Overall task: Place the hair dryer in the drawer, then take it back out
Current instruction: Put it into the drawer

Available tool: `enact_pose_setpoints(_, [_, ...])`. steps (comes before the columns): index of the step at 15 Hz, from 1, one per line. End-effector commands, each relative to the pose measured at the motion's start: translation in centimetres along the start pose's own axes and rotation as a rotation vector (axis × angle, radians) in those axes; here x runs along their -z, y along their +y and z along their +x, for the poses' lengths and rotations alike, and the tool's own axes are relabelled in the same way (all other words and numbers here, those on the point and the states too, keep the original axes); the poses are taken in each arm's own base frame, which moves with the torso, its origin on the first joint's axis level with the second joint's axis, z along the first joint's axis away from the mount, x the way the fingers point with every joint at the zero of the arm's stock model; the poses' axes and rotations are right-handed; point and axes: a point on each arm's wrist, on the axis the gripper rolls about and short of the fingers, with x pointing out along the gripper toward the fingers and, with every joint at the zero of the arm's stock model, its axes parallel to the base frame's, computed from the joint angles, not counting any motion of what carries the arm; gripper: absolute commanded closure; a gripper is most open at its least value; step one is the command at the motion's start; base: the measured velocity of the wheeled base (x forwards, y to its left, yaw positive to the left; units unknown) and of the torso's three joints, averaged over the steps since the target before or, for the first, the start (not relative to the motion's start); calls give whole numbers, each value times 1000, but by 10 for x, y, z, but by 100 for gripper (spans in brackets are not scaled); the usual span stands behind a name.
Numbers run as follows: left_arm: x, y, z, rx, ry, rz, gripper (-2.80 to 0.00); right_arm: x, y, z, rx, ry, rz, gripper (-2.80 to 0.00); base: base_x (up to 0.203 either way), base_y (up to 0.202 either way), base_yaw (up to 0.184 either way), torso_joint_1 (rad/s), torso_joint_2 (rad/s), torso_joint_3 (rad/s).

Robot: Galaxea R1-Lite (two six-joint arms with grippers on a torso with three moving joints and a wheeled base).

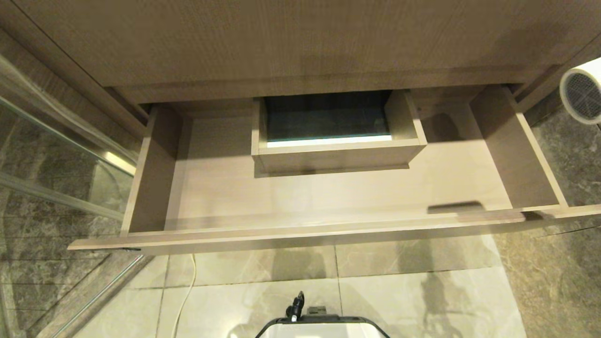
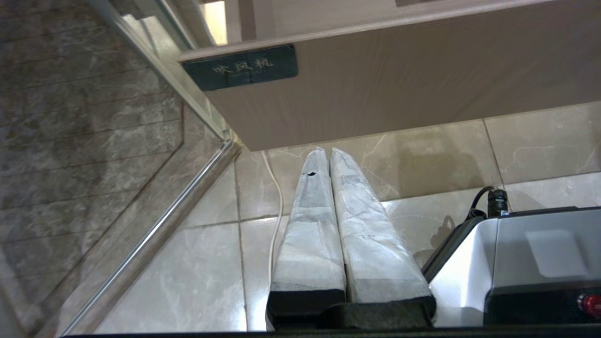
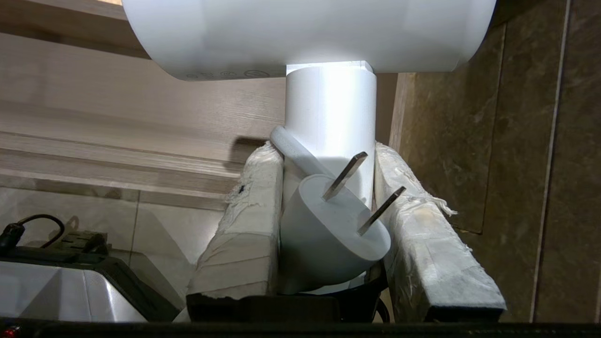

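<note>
Right claw (image 3: pixel 328 188) clamps the hair dryer (image 3: pixel 328 108) handle beside the open drawer (image 1: pixel 300 232); left claw (image 2: pixel 326 162) closed.

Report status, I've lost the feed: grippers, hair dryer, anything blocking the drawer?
Right gripper shut on hair dryer handle, up at the drawer's right end. Left gripper shut, parked below drawer front. Drawer open, only its boxed cutout inside.

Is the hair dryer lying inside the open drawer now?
No, the hair dryer is outside the drawer, beyond its right side, with its handle between the right gripper's fingers.
</note>
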Motion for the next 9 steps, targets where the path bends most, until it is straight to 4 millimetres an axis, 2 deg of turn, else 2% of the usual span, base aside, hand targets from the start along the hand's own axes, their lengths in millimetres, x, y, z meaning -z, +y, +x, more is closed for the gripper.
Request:
enact_pose_setpoints(1, [1, 0, 0, 0, 2, 0, 0, -1, -4, 18, -17, 41, 5, 0, 0, 0, 0, -110, 354, 274])
enact_pose_setpoints(4, [1, 0, 0, 1, 2, 0, 0, -10, -11, 41, -29, 56, 0, 0, 0, 0, 0, -8, 233, 199])
enact_pose_setpoints(9, [1, 0, 0, 1, 2, 0, 0, -24, -26, 93, -56, 132, 15, 0, 0, 0, 0, 12, 127, 87])
